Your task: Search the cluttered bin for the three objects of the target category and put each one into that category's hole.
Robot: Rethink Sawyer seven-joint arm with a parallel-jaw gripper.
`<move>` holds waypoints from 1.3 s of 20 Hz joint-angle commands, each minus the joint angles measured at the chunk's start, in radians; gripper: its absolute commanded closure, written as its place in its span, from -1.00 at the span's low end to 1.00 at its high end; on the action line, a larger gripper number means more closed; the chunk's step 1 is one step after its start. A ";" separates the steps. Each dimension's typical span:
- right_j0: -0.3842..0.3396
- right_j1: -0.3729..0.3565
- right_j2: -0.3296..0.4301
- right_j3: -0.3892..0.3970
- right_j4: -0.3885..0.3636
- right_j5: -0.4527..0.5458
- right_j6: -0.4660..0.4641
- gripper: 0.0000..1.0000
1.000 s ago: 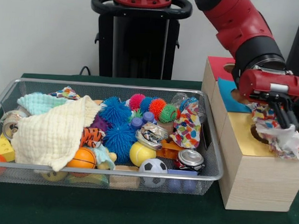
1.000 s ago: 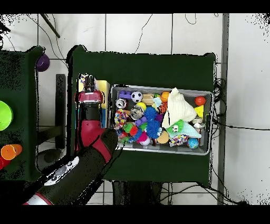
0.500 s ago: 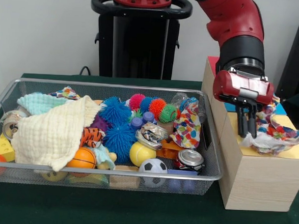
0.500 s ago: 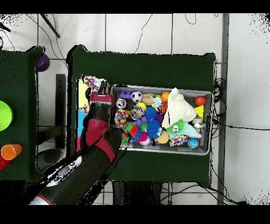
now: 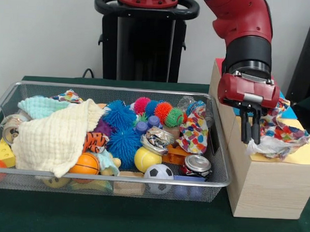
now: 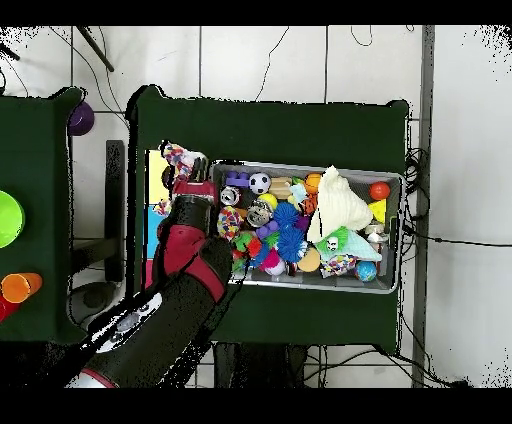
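My gripper [image 5: 250, 140] slants toward the front over the wooden box [image 5: 259, 186] to the right of the bin, its fingers close together and shut on the left end of a patterned cloth [image 5: 279, 134]. That cloth lies bunched on the box's yellow section [image 5: 306, 157] and hides part of the hole there. In the overhead view the gripper [image 6: 192, 178] is just left of the bin, with the patterned cloth [image 6: 176, 155] beside it. Inside the wire bin [image 5: 117, 177] lie another patterned cloth [image 5: 194, 131], a cream cloth [image 5: 55, 135] and a mint cloth [image 5: 38, 106].
The bin also holds spiky balls [image 5: 124, 140], a yellow ball [image 5: 146, 159], a small football [image 5: 158, 173], cans [image 5: 196, 164], a tiger toy [image 5: 94, 141] and an orange ball [image 5: 85, 164]. The box has red [image 5: 224, 67] and blue sections behind the yellow one.
The gripper swung left from above the box's right part and lowered the hanging patterned cloth onto the yellow section. Over the last half second it slid a little further left with the cloth.
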 commanded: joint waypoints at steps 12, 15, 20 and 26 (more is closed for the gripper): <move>-0.013 -0.074 0.233 -0.043 -0.033 0.215 0.070 1.00; 0.011 -0.086 0.221 -0.029 -0.014 0.236 0.067 1.00; 0.013 -0.094 0.234 -0.025 -0.005 0.284 0.068 1.00; -0.077 -0.134 0.390 -0.017 -0.083 0.387 0.068 1.00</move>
